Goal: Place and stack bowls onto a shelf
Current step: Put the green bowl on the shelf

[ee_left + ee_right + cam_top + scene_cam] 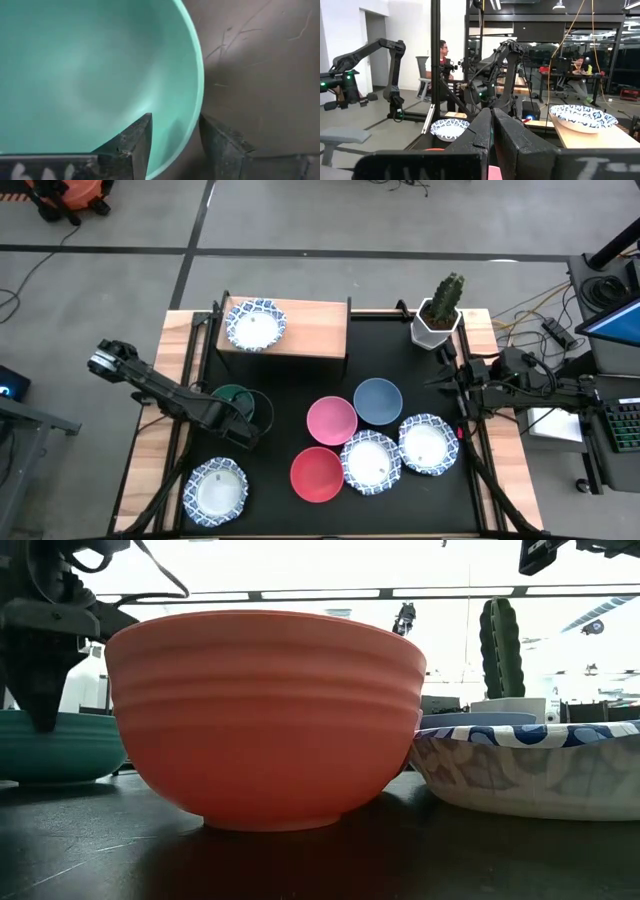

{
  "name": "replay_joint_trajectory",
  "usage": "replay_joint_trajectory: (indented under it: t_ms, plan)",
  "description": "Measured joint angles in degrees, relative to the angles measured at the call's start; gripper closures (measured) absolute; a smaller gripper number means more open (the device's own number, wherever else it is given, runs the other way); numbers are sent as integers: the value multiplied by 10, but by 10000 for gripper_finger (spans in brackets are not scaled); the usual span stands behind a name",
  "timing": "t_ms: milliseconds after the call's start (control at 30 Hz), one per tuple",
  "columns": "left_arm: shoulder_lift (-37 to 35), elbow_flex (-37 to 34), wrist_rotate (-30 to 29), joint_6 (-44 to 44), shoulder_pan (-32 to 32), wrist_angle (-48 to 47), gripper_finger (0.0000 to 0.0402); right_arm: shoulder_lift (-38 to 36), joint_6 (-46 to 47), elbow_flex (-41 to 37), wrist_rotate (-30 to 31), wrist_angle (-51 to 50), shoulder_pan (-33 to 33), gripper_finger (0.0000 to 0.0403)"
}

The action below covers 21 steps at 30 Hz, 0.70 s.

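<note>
My left gripper (175, 122) is open and stands over the green bowl's rim (196, 107). One finger is inside the bowl and one outside, with a gap to the rim on both sides. The green bowl (232, 400) rests on the black mat, at its left side. One white bowl with a blue-patterned rim (255, 325) sits on the wooden shelf (315, 330). Pink (331, 420), blue-grey (377, 400) and red (317, 474) bowls stand mid-mat, with patterned ones beside them (371, 462) (428, 444) and another at the near left (216, 491). My right gripper (491, 122) is shut and waits at the table's right edge.
A cactus in a white hexagonal pot (438, 320) stands at the far right of the mat, next to the shelf. In the low view the red bowl (265, 720) fills the foreground. In the right wrist view, people sit in the room beyond the table.
</note>
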Motion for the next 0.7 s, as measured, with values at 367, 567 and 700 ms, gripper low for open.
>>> replay_joint_trajectory:
  t_ms: [367,567,700]
  plan:
    - [0,3,-4,22,0,12,391,0,-1,0,9,0,0,394]
    - [0,54,-3,90,-1,8,399,0,-2,0,9,-3,0,394]
    - [0,119,-8,223,-6,9,399,0,-7,0,9,-8,0,394]
